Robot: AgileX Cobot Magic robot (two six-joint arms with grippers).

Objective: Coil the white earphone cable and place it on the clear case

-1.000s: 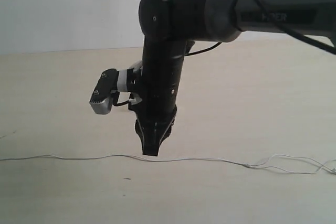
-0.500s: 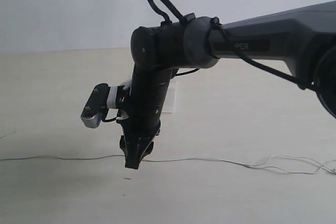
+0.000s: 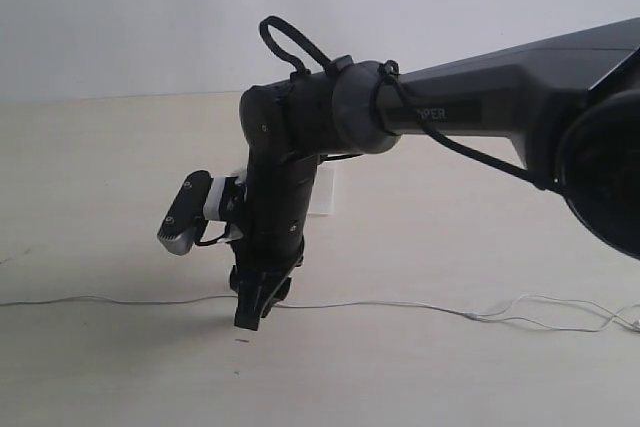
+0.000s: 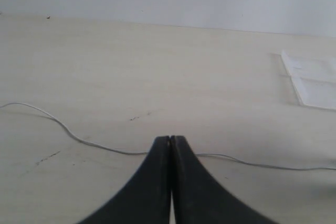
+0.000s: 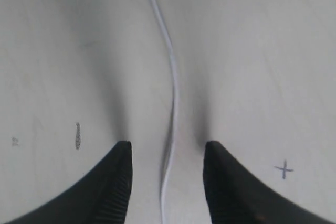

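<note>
A: Where is the white earphone cable [image 3: 400,305] lying?
B: It is lying uncoiled across the table [image 3: 450,227], running nearly straight from the left edge of the exterior view to the right, where it is splitting into two loose strands.
A: And the right gripper [image 3: 250,319]?
B: It is pointing down at the cable left of centre. In its wrist view the fingers [image 5: 113,177] are standing apart, one on each side of the wire, with nothing pinched between them. I cannot tell whether the tips are touching the table.
A: Left gripper [image 4: 171,139]?
B: Its fingers are pressing together, holding nothing. The cable is passing across the table just beyond the tips.
A: The clear case [image 4: 315,85]?
B: It is lying flat on the table, well apart from the cable on the far side. In the exterior view it is showing partly behind the right arm, with nothing resting on it.
</note>
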